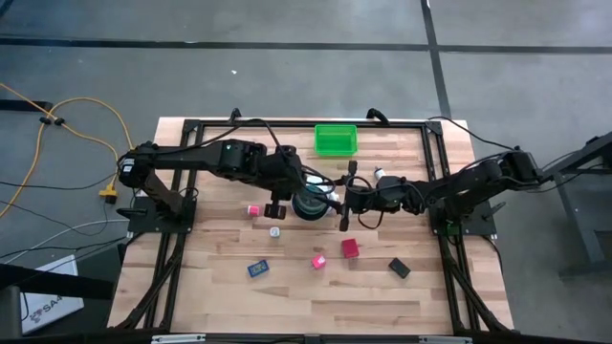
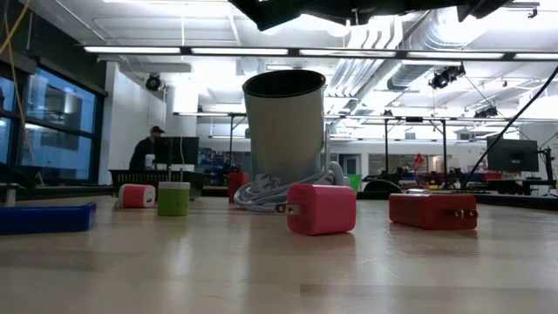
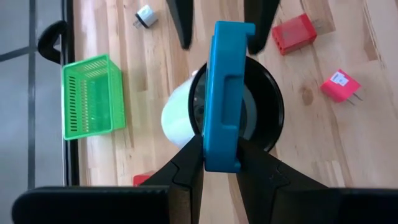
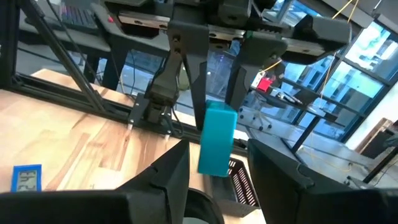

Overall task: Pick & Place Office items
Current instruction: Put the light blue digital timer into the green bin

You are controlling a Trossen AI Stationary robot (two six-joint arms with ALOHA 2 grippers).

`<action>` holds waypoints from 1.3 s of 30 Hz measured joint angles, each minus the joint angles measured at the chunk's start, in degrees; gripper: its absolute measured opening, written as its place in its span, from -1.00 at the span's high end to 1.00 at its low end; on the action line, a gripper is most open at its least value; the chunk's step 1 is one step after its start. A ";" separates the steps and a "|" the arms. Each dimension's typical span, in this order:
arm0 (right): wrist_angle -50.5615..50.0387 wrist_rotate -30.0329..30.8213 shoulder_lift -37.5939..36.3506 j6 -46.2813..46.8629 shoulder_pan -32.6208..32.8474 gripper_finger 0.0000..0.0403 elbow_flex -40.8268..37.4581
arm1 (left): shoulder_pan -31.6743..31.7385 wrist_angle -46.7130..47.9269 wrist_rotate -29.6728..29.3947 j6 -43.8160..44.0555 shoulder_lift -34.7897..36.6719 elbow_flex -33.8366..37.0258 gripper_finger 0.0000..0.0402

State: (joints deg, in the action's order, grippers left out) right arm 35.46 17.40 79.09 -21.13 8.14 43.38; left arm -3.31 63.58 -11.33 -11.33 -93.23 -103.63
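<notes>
My left gripper (image 3: 221,146) hangs over the smooth grey-white cup (image 3: 273,118) near the table's middle and is shut on a blue flat block (image 3: 224,74). My right gripper (image 4: 219,149) is open and level beside the cup (image 1: 311,204), facing that block (image 4: 217,140); I see no touch. Lying flat on the wood are a red block (image 1: 350,248), pink blocks (image 1: 317,260) (image 1: 253,209), a blue rectangle (image 1: 257,268), a black piece (image 1: 399,268) and a white round bit (image 1: 274,231). My left gripper pinches the blue block between its two fingers at the upper end (image 3: 221,158). The fingers (image 4: 177,56) come from above, pointing down, one on each broad face. The block hangs upright below them, lifted clear, its lower end (image 4: 212,168) just above the cup's opening.
A green bin (image 1: 336,139) stands at the table's far edge. A white round object (image 3: 177,118) sits against the cup. Another small white piece (image 1: 380,175) lies near my right arm. Open wood stretches along the near edge. A person (image 2: 150,148) stands in the room beyond.
</notes>
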 joint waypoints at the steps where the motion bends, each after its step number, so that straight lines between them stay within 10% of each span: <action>1: 0.00 -0.14 0.00 0.28 -0.04 0.27 0.00 | 0.00 -0.02 -0.02 -0.39 0.00 0.00 0.63; 39: 2.75 -2.74 0.00 0.29 -0.06 0.53 0.07 | 0.00 -1.47 0.26 -0.72 0.00 0.00 0.63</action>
State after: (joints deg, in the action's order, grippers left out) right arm 38.22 14.66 79.09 -20.84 8.08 43.44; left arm -3.31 62.11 -11.07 -12.05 -93.23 -103.63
